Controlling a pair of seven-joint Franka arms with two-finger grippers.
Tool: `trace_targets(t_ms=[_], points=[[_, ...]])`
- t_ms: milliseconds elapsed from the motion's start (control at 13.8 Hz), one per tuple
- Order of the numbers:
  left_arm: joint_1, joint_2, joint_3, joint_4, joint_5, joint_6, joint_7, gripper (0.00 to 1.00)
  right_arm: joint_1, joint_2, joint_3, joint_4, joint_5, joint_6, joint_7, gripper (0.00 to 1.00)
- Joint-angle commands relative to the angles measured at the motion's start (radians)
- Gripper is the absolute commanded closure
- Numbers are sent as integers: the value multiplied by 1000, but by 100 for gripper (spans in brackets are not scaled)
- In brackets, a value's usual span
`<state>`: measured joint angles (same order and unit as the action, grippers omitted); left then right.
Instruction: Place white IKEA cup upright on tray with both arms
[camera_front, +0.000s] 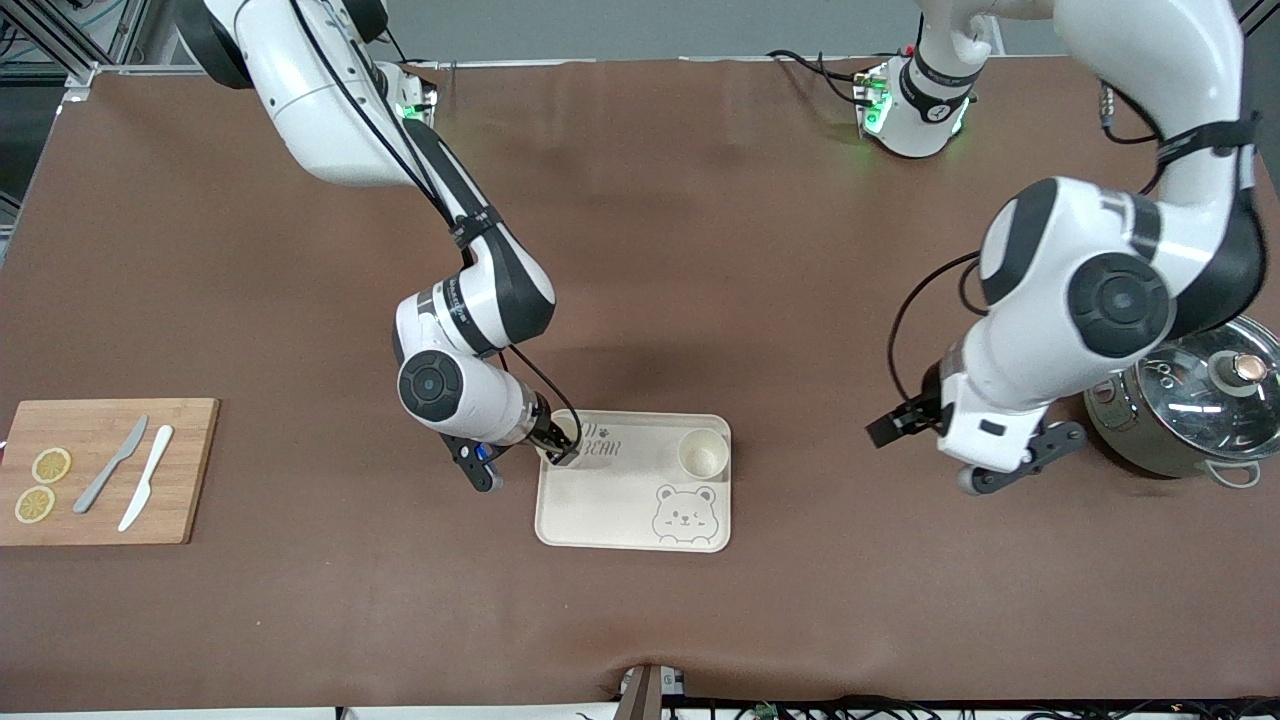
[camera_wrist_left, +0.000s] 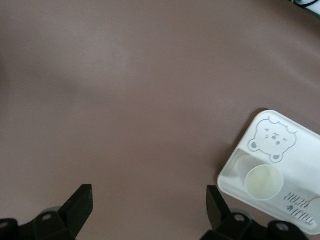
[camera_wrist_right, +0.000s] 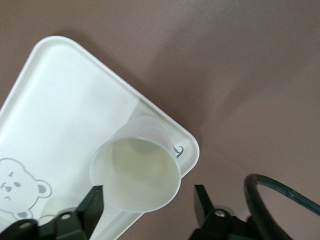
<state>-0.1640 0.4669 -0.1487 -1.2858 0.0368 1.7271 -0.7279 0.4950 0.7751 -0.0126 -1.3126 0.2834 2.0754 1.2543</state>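
The cream tray (camera_front: 600, 500) with the bear face lies mid-table, near the front camera. One white cup (camera_front: 703, 452) stands upright in the tray's corner toward the left arm's end. A second white cup (camera_front: 565, 430) stands upright in the corner toward the right arm's end. My right gripper (camera_front: 558, 447) is low over that corner. In the right wrist view this cup (camera_wrist_right: 136, 175) sits on the tray (camera_wrist_right: 65, 100) between the right gripper's (camera_wrist_right: 148, 197) open fingers. My left gripper (camera_front: 895, 425) moves open and empty (camera_wrist_left: 148, 192) over bare table beside the tray (camera_wrist_left: 305, 160).
A bamboo cutting board (camera_front: 180, 500) at the right arm's end carries two lemon slices (camera_front: 42, 485), a grey knife (camera_front: 110, 465) and a white knife (camera_front: 146, 478). A steel pot with a glass lid (camera_front: 1195, 395) stands at the left arm's end, close to the left arm.
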Motion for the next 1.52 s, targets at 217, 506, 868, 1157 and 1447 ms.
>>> trace_targets(t_ms=[217, 506, 868, 1157, 1447], points=[[106, -141, -2, -27, 8, -118, 44, 0, -29, -74, -18, 168, -143, -421, -3, 0], [191, -230, -2, -27, 6, -240, 189, 0, -117, -253, -12, 112, -217, -498, -243, 0], [291, -292, -2, -27, 3, -340, 457, 0, -269, -459, -13, -77, -220, -515, -635, 0], [320, -318, -3, -52, -2, -348, 596, 0, -400, -536, -13, -116, -257, -518, -962, 0], [317, -336, -11, -75, 6, -340, 597, 0, -506, -589, -13, -117, -259, -564, -1204, 0]])
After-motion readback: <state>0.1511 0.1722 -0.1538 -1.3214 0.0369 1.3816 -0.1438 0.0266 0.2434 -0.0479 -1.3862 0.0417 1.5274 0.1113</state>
